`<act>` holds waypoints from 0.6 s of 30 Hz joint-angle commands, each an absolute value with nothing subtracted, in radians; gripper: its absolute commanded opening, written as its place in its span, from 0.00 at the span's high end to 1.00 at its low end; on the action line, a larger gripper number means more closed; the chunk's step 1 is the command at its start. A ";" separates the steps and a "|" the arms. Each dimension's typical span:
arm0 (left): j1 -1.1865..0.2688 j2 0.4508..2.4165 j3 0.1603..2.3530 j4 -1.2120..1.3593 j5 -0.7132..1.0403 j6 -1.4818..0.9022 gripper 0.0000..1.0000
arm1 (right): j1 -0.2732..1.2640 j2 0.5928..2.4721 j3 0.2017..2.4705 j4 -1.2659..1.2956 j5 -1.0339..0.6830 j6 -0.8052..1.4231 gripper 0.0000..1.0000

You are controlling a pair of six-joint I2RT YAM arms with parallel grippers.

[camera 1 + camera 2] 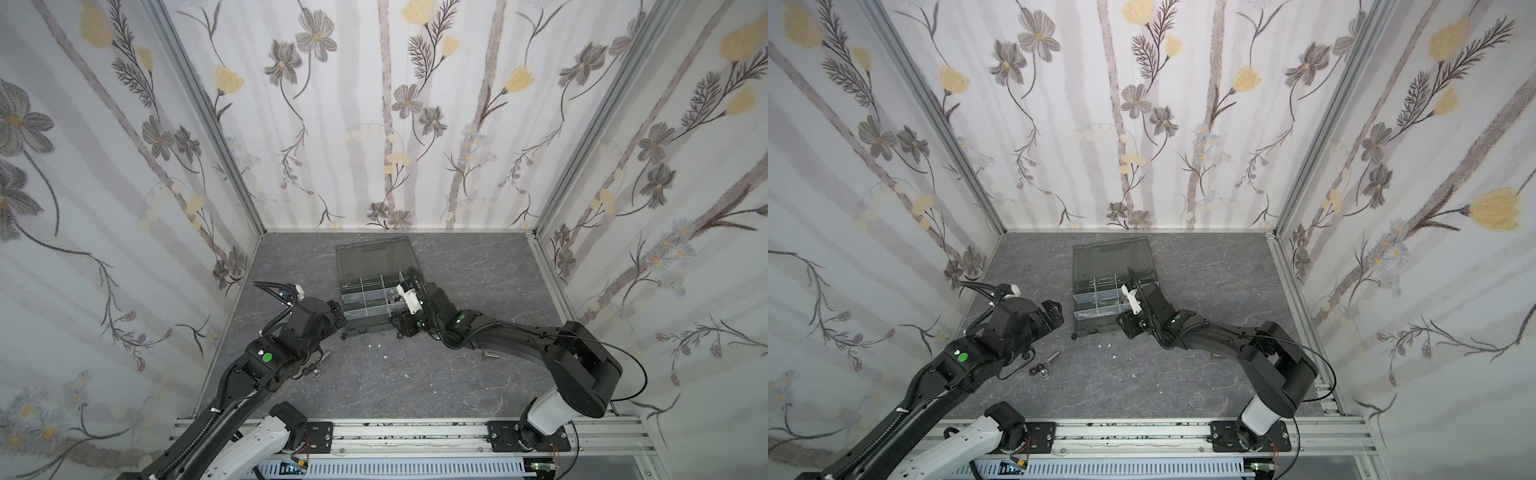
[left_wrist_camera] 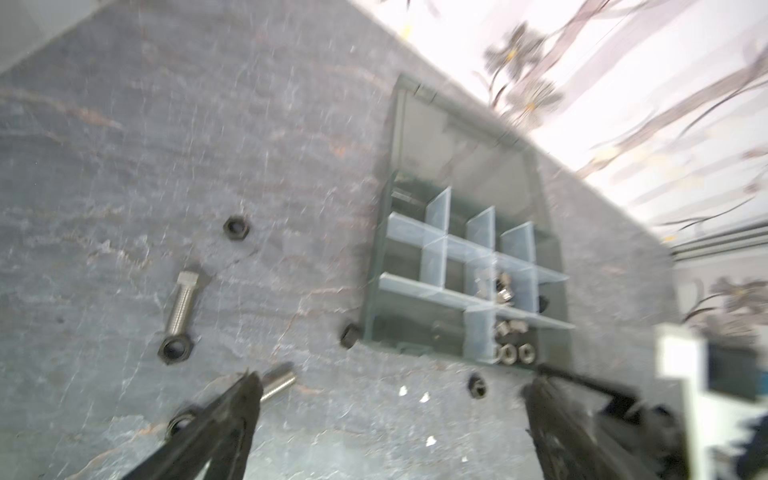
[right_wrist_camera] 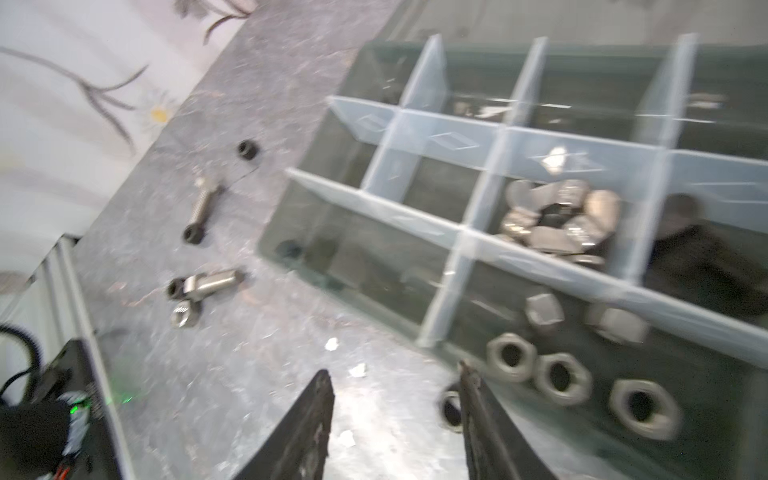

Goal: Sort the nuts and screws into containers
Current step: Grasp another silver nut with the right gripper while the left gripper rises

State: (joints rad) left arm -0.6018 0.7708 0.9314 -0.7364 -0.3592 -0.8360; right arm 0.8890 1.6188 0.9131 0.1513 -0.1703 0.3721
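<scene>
Wrist views blurred; in both top views claw tips lost against dark arms. Left claw (image 2: 395, 380) spread wide, empty, over counter (image 2: 124, 145); one finger (image 2: 232, 415) hides part of silver screw (image 2: 277, 381). Right claw (image 3: 395, 370) half apart, gripping nothing, at box (image 1: 368, 326) front edge; black nut (image 3: 451, 409) half hidden behind finger. Silver nuts (image 3: 559, 378) lie in front cell (image 3: 727, 365); another screw (image 2: 185, 299) loose on counter, left of box.
</scene>
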 commanded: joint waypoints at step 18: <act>-0.599 0.851 1.379 -0.786 -0.419 -0.535 0.00 | 1.263 2.093 1.269 0.275 -0.249 0.225 0.44</act>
